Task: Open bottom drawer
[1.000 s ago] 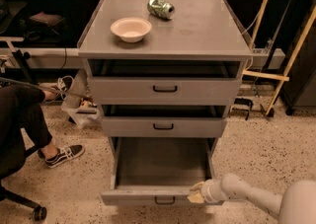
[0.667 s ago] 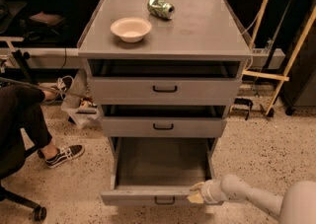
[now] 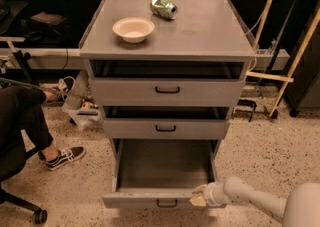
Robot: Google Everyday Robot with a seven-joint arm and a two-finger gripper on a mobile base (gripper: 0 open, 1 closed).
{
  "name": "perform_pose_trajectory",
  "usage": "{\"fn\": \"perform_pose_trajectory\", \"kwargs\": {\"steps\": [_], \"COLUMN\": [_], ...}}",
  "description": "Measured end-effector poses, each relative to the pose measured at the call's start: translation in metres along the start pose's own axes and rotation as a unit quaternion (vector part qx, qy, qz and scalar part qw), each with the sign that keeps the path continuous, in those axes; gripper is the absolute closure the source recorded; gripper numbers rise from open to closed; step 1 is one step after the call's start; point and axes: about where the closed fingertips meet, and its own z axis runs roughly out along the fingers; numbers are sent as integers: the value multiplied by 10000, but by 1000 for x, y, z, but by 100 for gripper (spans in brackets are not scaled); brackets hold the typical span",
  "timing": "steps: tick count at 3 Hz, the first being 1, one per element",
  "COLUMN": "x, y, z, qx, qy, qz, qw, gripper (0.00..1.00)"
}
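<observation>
Bottom drawer (image 3: 162, 168) of the grey cabinet (image 3: 200, 31) stands pulled well out toward the near side, low against the speckled floor (image 3: 260, 146). Its inner floor shows in full, and its front with the small black handle (image 3: 166, 203) sits far forward of the two fronts above. Judged from this reach, the opening looks done or almost done.

The gripper (image 3: 200, 199) is at the right end of that front, against its top edge and to the right of the handle. The pale arm (image 3: 250, 198) comes in low from the near right. Working at the corner rather than the handle probably suits an arm that comes from that side, since the top lip gives a ledge to pull on. I cannot tell whether the gripper is clamped on the lip or only resting against it.

The middle drawer (image 3: 165, 128) and top drawer (image 3: 167, 91) are each slightly out, with a dark gap above each front. On the cabinet top rest a shallow bowl (image 3: 133, 28) at the left and a crushed green can (image 3: 163, 7) farther back, well apart from the work. A seated person's leg (image 3: 25, 116) and shoe (image 3: 65, 156) lie on the left, clear of the drawer's path.
</observation>
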Motion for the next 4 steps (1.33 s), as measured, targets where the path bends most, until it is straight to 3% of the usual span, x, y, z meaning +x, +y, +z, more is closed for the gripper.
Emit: {"fn": "perform_pose_trajectory", "kwargs": {"steps": [4], "x": [1], "y": [3], "z": [-1], "qx": [-48], "qy": [45], "qz": [70], "qw": [10000], "gripper": [100]}}
